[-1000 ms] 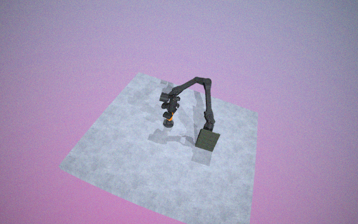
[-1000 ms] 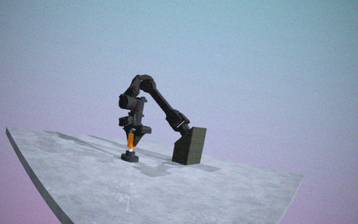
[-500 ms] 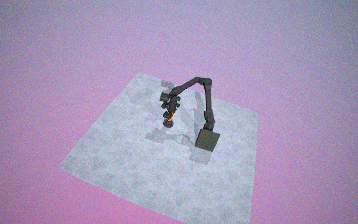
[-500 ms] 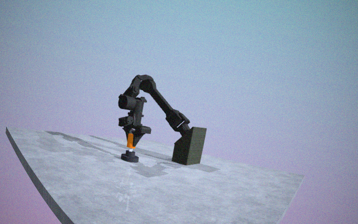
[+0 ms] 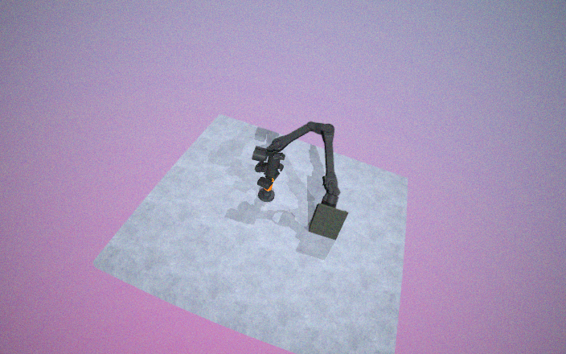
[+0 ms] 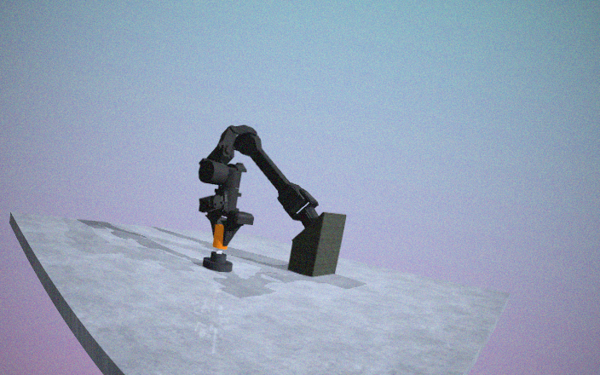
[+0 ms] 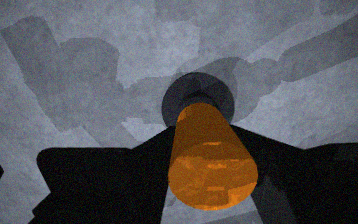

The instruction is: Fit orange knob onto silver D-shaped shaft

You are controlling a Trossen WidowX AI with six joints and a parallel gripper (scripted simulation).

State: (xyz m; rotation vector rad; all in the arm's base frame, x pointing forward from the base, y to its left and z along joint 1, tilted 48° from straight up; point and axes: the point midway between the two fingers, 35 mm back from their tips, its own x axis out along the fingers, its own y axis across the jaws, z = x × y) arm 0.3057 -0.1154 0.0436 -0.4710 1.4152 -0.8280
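The gripper (image 6: 221,239) points straight down and pinches the orange knob (image 6: 218,236) between its jaws, which stand partway apart on the knob's sides and are not pressed together. The knob hangs upright, its long axis vertical, directly over the round pedestal (image 6: 217,262) on the grey slab (image 6: 292,326). In the exterior view a short bright length of the silver D-shaped shaft (image 6: 219,251) shows between the knob's lower end and the pedestal's top, so the knob has not reached the pedestal; whether its hole has already started onto the shaft tip cannot be told from here. In the wrist view the orange knob (image 7: 211,157) runs away from the camera toward the round pedestal (image 7: 172,102), whose dark rim rings the knob's far end fairly evenly on the left and right, which suggests the two axes are close to in line. The shaft itself is hidden behind the knob there, and neither the hole's flat nor the shaft's flat can be seen in any view. The coming move therefore turns on two things: keeping the knob's vertical axis over the shaft, which looks good, and the turn of the knob about that axis, which cannot be judged. If the flats disagree, a straight push down would probably jam or tip the knob in the jaws. The arm's base block (image 6: 317,245) stands well to the right of the pedestal.
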